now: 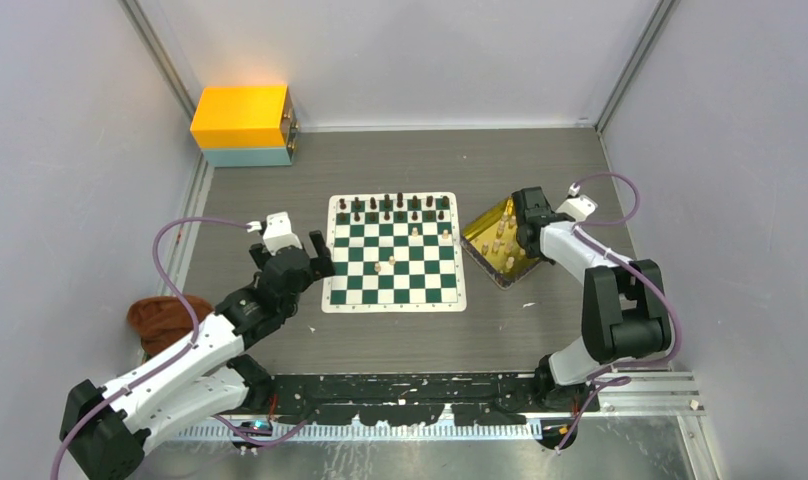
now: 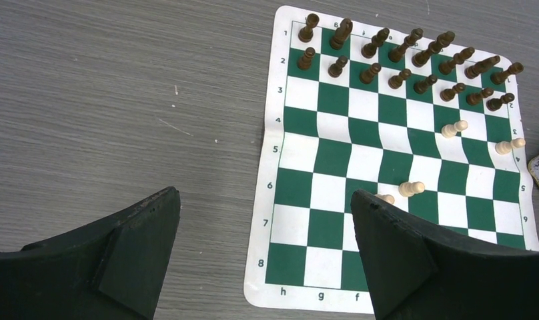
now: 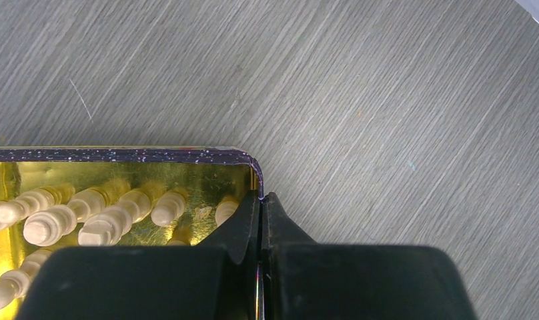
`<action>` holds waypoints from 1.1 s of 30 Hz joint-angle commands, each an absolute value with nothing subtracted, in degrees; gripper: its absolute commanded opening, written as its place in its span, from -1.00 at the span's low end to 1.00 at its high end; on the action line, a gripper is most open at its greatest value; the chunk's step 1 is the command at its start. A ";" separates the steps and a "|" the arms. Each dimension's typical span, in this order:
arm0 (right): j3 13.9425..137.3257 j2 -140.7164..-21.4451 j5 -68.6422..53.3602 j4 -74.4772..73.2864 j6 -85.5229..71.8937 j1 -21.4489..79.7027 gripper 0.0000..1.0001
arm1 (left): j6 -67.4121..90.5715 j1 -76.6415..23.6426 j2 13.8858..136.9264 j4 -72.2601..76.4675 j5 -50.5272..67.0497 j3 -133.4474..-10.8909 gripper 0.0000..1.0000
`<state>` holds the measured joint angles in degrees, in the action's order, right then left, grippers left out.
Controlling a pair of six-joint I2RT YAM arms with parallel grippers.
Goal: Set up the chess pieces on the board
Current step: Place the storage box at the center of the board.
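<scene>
Board (image 1: 395, 290) nearest rows open; dark pieces (image 1: 400, 205) crowd far rows; tray (image 1: 477, 232) flanks right.

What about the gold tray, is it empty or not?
Not empty: several pale chess pieces lie inside the gold tray, whose rim the right pincer pinches.

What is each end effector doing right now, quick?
Left end effector: open, holding nothing.
Right end effector: closed on the rim of the gold tray.

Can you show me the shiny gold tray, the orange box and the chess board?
gold tray (image 3: 120, 155): right wrist view, on its dark speckled rim.
orange box (image 1: 242, 115): top external view, on its top face.
chess board (image 1: 420, 283): top external view, on an empty square.
</scene>
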<state>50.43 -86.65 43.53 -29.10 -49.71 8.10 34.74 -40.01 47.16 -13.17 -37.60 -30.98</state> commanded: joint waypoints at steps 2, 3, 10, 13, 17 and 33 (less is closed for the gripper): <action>53.61 -87.60 47.22 -26.27 -54.36 7.80 -0.94 | 36.12 -40.08 47.85 -8.93 -39.20 -30.51 0.98; 53.57 -88.06 47.28 -26.16 -54.89 7.82 -0.89 | 36.17 -40.08 48.04 -8.92 -39.13 -30.49 0.98; 52.43 -88.92 48.03 -25.38 -56.26 7.73 -0.58 | 36.12 -40.08 48.51 -8.82 -39.06 -30.30 0.99; 51.60 -88.62 48.12 -24.94 -56.91 7.35 -0.56 | 36.21 -40.10 48.75 -8.77 -39.11 -30.32 0.99; 51.08 -89.16 46.45 -24.12 -56.95 6.19 -0.55 | 36.25 -40.08 48.71 -8.88 -39.02 -30.31 0.99; 55.79 -93.00 42.93 -26.78 -58.14 4.34 -1.00 | 36.57 -40.02 48.99 -8.64 -39.11 -30.15 0.99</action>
<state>53.28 -93.73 42.46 -27.07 -55.22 5.02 35.83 -40.01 48.86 -12.25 -37.65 -30.06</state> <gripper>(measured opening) 0.044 0.994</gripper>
